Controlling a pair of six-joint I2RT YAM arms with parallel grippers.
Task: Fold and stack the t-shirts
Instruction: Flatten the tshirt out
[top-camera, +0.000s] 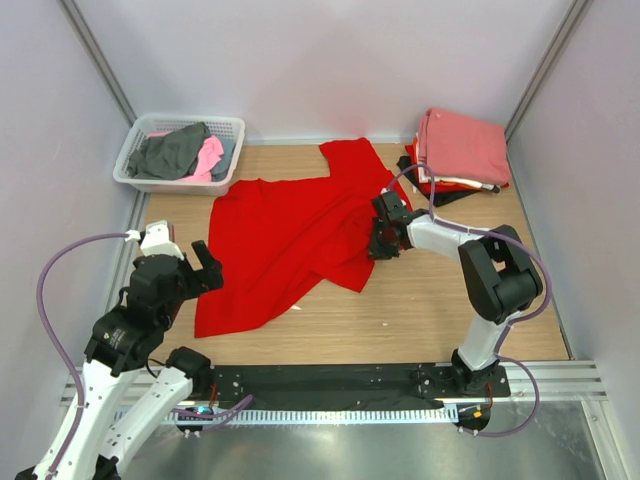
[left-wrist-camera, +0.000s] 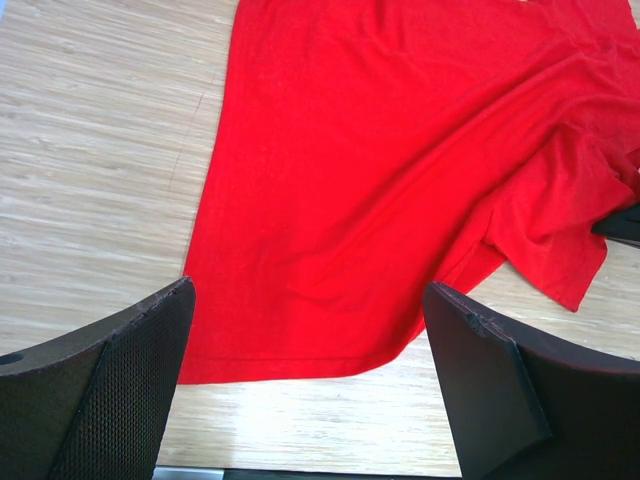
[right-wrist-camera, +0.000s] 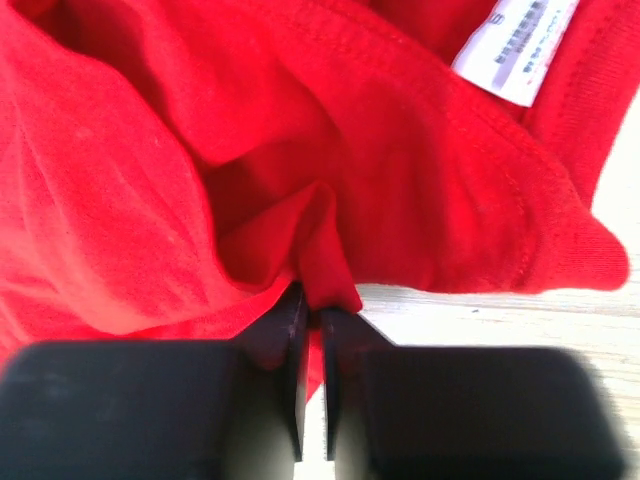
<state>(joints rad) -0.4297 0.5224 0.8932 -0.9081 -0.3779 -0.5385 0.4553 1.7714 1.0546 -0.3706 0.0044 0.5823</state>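
Observation:
A bright red t-shirt (top-camera: 290, 240) lies spread and rumpled on the wooden table, its hem toward the near left. Its white neck label (right-wrist-camera: 515, 45) shows in the right wrist view. My right gripper (top-camera: 380, 243) is shut on a fold of the red t-shirt (right-wrist-camera: 320, 270) at its right side. My left gripper (top-camera: 195, 265) is open and empty, hovering above the shirt's near-left hem (left-wrist-camera: 300, 365). A stack of folded t-shirts (top-camera: 462, 148), salmon-pink on top with red and black beneath, sits at the far right.
A white lattice basket (top-camera: 225, 178) at the far left holds grey (top-camera: 170, 152) and pink (top-camera: 209, 158) tees. Walls close in the table on the left, back and right. A black rail (top-camera: 330, 380) runs along the near edge.

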